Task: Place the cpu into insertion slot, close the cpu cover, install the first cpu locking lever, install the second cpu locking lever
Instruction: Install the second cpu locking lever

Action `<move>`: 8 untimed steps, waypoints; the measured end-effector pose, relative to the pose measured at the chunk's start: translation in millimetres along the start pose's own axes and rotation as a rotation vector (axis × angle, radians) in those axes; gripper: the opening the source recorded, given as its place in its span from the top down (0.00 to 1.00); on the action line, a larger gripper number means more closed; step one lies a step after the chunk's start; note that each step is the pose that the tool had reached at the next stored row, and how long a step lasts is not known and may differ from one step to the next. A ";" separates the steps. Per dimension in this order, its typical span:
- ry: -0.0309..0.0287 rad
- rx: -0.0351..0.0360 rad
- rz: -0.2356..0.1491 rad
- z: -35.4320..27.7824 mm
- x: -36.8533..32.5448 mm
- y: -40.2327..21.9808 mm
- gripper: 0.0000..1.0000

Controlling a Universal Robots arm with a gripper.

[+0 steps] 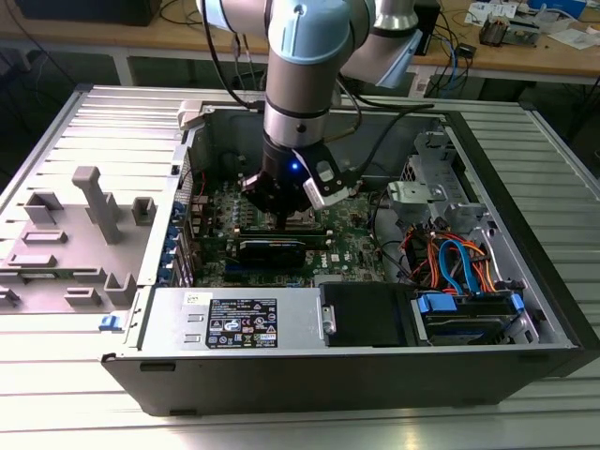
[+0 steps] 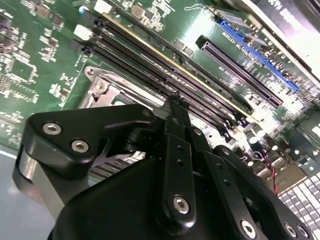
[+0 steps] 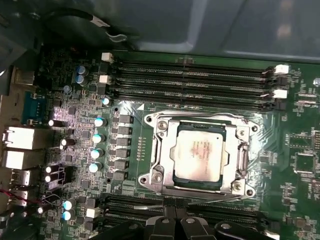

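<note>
Closest to us in the second wrist view, our gripper (image 2: pixel 172 107) has its black fingers drawn together into a narrow tip, with nothing visibly caught between them, poised just over the socket's metal edge. In the first wrist view the cpu (image 3: pixel 199 152) already lies flat in the slot (image 3: pixel 174 172), and the cover (image 3: pixel 240 130) is down around it, its frame ringing the chip on all sides. Memory slots (image 3: pixel 192 75) run along at twelve o'clock of the socket, more at six. From the exterior view the arm hangs over the motherboard (image 1: pixel 361 230) inside the open case (image 1: pixel 525 281). We judge a lever step is in hand: we should press squarely on the thin lever, low and slow, so it hooks without scraping the board.
</note>
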State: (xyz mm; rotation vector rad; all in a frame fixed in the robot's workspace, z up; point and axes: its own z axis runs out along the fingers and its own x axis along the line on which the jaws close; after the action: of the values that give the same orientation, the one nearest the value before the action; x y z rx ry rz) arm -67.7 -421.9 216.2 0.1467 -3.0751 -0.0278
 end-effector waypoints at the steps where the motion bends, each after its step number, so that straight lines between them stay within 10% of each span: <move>1: 0.0000 0.0000 0.000 1.7 1.1 0.1 0.89; 8: 0.0000 -0.0004 0.000 5.4 3.8 0.4 0.89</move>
State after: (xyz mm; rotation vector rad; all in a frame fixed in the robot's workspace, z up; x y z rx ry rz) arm -71.9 -421.8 211.1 0.1474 -3.0751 -0.0284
